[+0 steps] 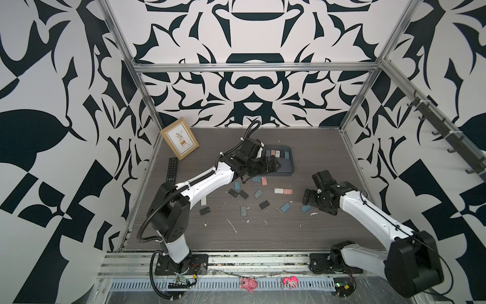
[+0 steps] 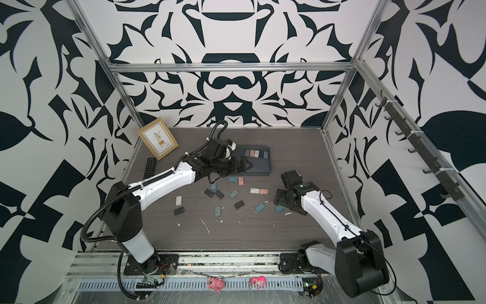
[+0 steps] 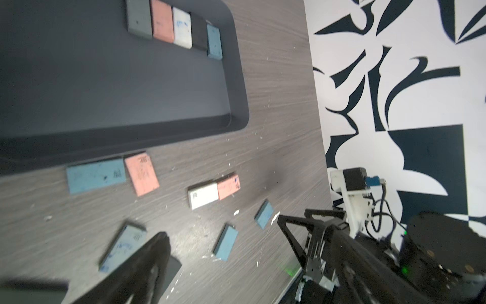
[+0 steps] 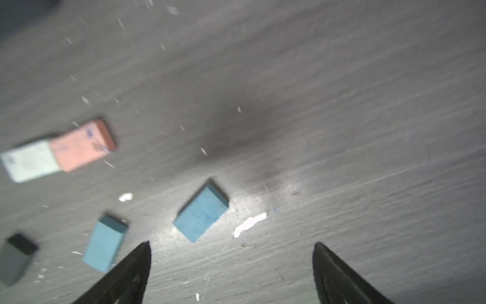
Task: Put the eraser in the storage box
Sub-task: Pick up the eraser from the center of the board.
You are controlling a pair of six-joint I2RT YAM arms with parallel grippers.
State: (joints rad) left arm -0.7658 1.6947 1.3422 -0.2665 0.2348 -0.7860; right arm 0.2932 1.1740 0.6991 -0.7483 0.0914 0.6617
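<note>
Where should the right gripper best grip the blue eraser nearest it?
Take the blue eraser across its long sides, at the middle, from straight above: it lies flat, touching nothing else. The open right gripper would likely need turning to its slant.

Table (image 1: 315, 158) with a storage box (image 1: 286, 168) toward the back
A row of erasers (image 1: 277, 153) lies in the box along its far side; loose erasers (image 1: 258, 194) lie scattered in front. A picture frame (image 1: 180, 138) and remote (image 1: 172, 170) sit at the left.
</note>
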